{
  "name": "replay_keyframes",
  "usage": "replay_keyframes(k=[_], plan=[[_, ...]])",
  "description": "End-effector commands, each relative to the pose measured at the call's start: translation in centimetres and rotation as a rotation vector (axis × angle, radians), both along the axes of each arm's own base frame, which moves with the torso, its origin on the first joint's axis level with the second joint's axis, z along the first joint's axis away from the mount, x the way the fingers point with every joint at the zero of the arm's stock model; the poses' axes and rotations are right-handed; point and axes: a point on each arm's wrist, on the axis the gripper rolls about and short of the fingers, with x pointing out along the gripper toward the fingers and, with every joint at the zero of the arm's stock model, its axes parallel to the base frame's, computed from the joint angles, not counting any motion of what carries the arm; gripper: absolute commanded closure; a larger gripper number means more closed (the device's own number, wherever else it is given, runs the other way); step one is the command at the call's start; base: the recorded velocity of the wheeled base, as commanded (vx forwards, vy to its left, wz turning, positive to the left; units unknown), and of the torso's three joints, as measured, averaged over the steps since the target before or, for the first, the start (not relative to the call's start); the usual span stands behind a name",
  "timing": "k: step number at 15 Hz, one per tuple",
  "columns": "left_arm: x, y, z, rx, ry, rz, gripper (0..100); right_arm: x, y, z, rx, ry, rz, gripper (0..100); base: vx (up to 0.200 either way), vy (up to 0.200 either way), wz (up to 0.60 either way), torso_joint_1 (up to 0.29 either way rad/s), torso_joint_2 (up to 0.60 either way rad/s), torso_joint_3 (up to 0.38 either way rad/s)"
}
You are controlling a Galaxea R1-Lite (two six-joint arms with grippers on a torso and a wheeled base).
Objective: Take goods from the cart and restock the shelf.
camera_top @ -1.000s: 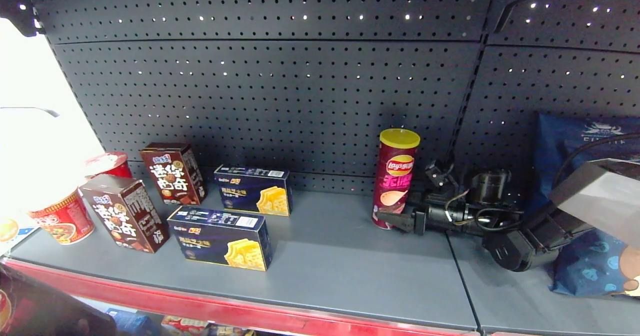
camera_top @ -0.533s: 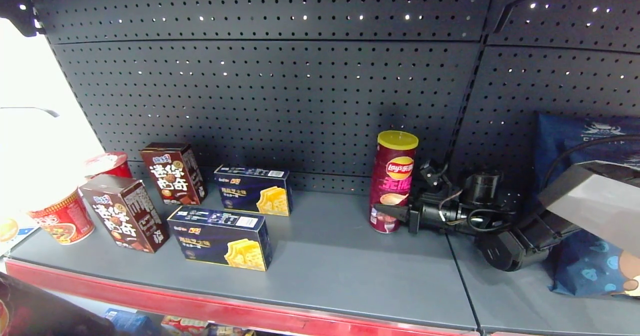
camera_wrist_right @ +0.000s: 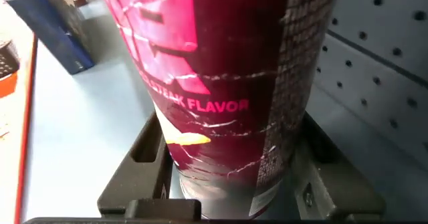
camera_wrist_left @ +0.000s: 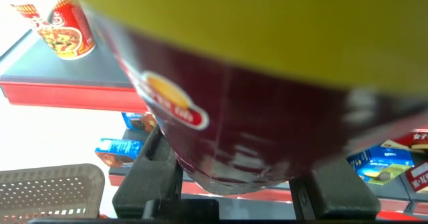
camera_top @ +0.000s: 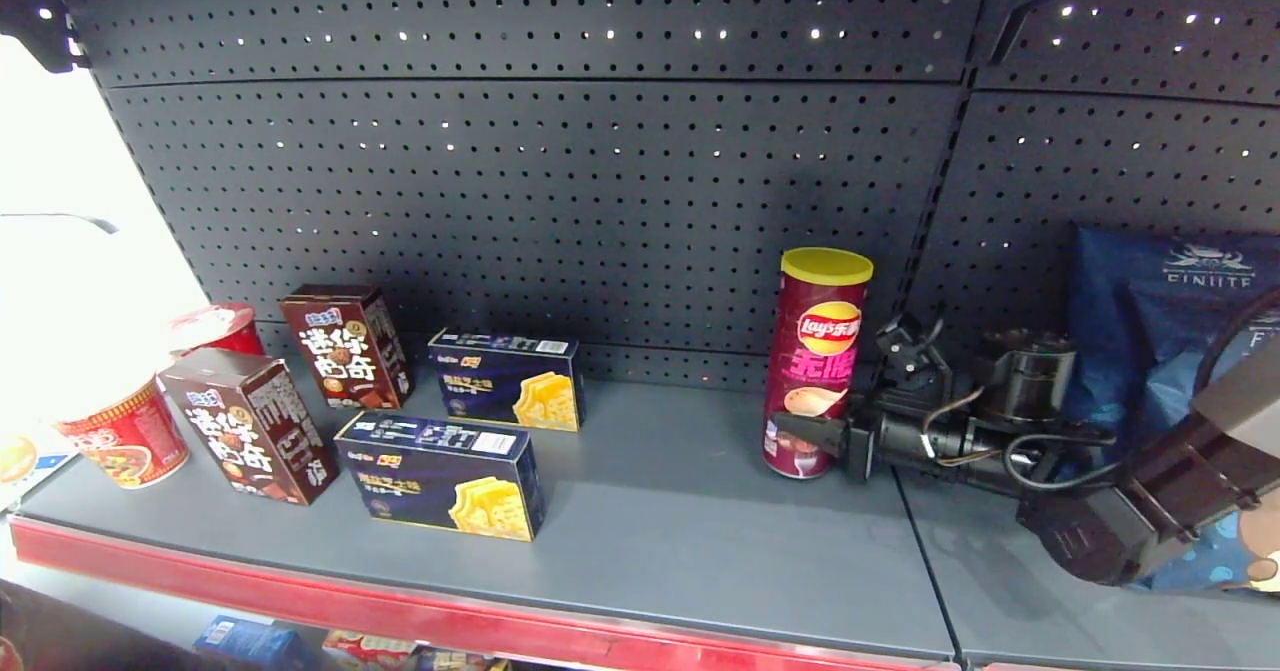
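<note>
Compared to half a second back, the chips can (camera_top: 822, 351) has been lifted a little off the shelf and carried toward 3 o'clock, and the right gripper (camera_top: 803, 433) and its arm have gone with it. The boxes (camera_top: 440, 476) off at 9 o'clock sit exactly where they were.

The right gripper is clamped on the can down low near its base, one finger on each side. The can is a tall maroon tube with a yellow lid and a chip picture on the front. It is held roughly upright just above the shelf, close to the pegboard (camera_top: 560, 201) at 12 o'clock.

The left gripper (camera_wrist_left: 234, 194) is clamped on a second chips can (camera_wrist_left: 267, 117), same maroon with a yellow lid, with the shelf's red edge behind it.
</note>
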Motion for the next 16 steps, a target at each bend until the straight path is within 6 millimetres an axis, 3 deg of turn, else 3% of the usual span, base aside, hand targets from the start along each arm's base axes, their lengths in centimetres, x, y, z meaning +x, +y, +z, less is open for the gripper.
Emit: replay_keyframes(k=[1, 2, 3, 5, 7, 12, 16], plan=[[-0.3, 0.0, 0.0, 0.001, -0.017, 0.001, 100, -2.7, -0.3, 2.2, 0.008, -0.042, -0.020, 100, 0.000, 0.000, 0.00, 0.000, 0.00, 0.000], [-0.3, 0.0, 0.0, 0.001, -0.017, 0.001, 100, -2.7, -0.3, 2.2, 0.008, -0.042, -0.020, 100, 0.000, 0.000, 0.00, 0.000, 0.00, 0.000], [-0.4, 0.0, -0.2, 0.002, -0.019, 0.006, 100, -6.0, -0.8, 3.8, 0.015, -0.064, -0.029, 100, 0.000, 0.000, 0.00, 0.000, 0.00, 0.000], [-0.4, 0.0, -0.3, 0.001, -0.016, 0.006, 100, -7.0, -1.0, 3.7, 0.014, -0.057, -0.023, 100, 0.000, 0.000, 0.00, 0.000, 0.00, 0.000], [-0.4, 0.0, -0.3, 0.002, -0.017, 0.009, 100, -9.4, -2.0, 2.3, -0.011, 0.003, -0.026, 100, 0.000, 0.000, 0.00, 0.000, 0.00, 0.000], [-0.6, 0.0, -0.5, 0.003, -0.026, 0.013, 100, -11.2, -2.9, 0.4, -0.016, 0.018, -0.040, 100, 0.000, 0.000, 0.00, 0.000, 0.00, 0.000], [-0.6, 0.0, -0.5, 0.006, -0.028, 0.031, 100, -10.8, -2.8, -1.1, -0.021, 0.031, -0.042, 100, 0.000, 0.000, 0.00, 0.000, 0.00, 0.000]])
